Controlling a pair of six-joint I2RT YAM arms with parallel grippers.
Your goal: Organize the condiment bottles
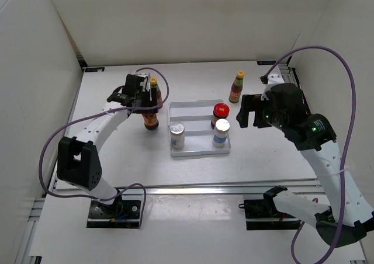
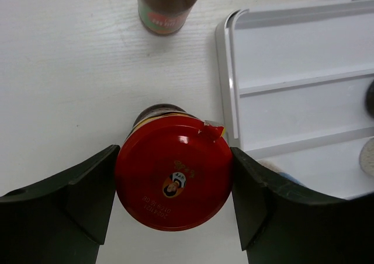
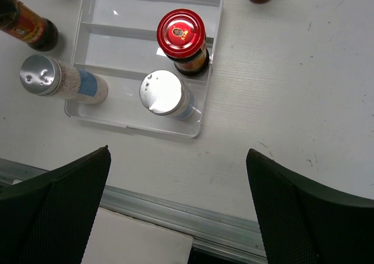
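Red-lidded jar stands upright between the left arm's jaws, lower centre; grip unclear, right jaws wide open.

white arms, black joints, purple cables, matte black gripper fingers.

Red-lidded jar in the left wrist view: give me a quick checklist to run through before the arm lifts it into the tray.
1. Red-lidded jar centred in left gripper: ok, one finger on each side of the lid.
2. Grip firm: cannot tell.
3. Jar upright: ok.
4. Space in the tray: ok, the back compartment is bare.
5. Clearance from the tall sauce bottle just beyond the jar: cannot tell.
6. Right gripper clear of the tray: ok, open, beside it.
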